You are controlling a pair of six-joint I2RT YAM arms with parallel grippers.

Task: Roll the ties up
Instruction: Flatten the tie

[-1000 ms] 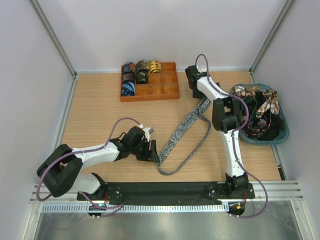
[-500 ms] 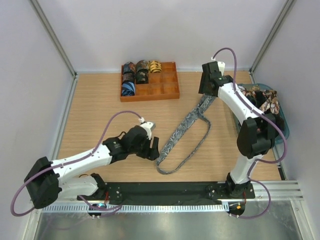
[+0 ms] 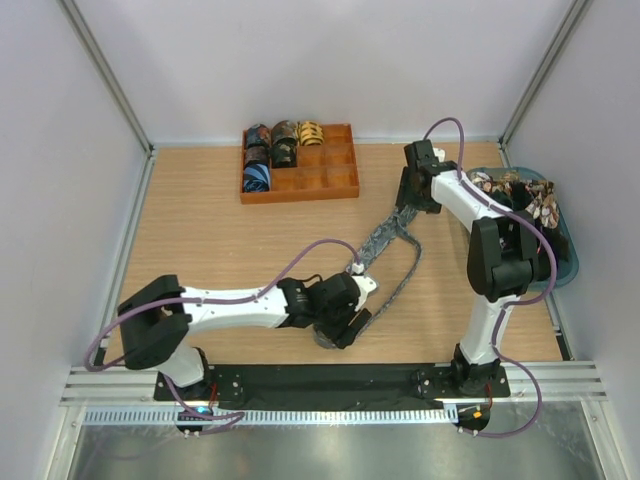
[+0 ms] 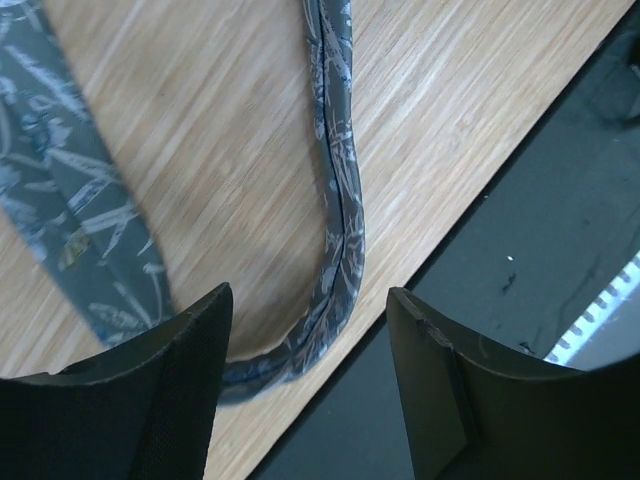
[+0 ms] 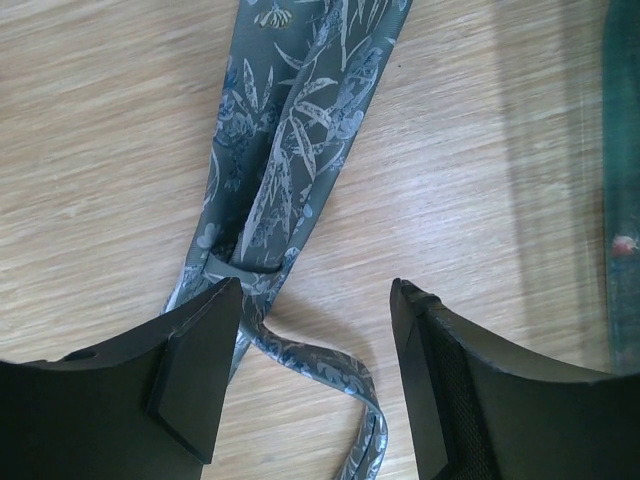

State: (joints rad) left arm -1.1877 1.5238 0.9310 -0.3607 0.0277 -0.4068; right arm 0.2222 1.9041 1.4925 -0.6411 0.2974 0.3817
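Observation:
A long grey-blue patterned tie (image 3: 385, 232) lies slantwise on the wooden table, doubled back on itself. Its fold (image 4: 343, 250) curves near the black front strip, and my left gripper (image 3: 348, 326) hovers over that fold, open, with nothing between its fingers (image 4: 160, 390). My right gripper (image 3: 407, 203) stands open above the tie's far end (image 5: 290, 150), where the narrow tail (image 5: 325, 365) twists away; it holds nothing. Several rolled ties (image 3: 272, 148) sit in the orange tray (image 3: 335, 170). Loose ties (image 3: 520, 200) are heaped in the teal basket (image 3: 565, 270).
The orange tray stands at the back, left of centre, with bare compartments on its right side. The teal basket sits by the right wall, and its rim (image 5: 622, 150) shows close to my right gripper. A black strip (image 4: 540, 250) runs along the table's front edge.
My left arm has swung right and toward the front edge, ending over the tie's fold. My right gripper has risen over the tie's far end. Both stay open.

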